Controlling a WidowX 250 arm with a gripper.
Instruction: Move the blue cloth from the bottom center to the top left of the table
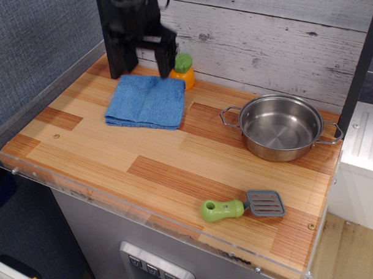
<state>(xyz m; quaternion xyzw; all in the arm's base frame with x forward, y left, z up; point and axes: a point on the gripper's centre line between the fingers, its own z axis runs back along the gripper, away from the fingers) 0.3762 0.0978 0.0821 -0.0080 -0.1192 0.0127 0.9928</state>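
The blue cloth [146, 102] lies flat and folded at the back left of the wooden table [175, 158]. My black gripper [141, 64] hangs open above the cloth's far edge, clear of it, with nothing between its fingers. One finger [117, 62] is left, the other [166, 60] right.
An orange and green toy vegetable [184, 70] stands just right of the gripper by the back wall. A steel pot [281, 126] sits at the right. A green-handled grey spatula [243, 206] lies near the front right. A clear acrylic rim [84, 192] edges the table.
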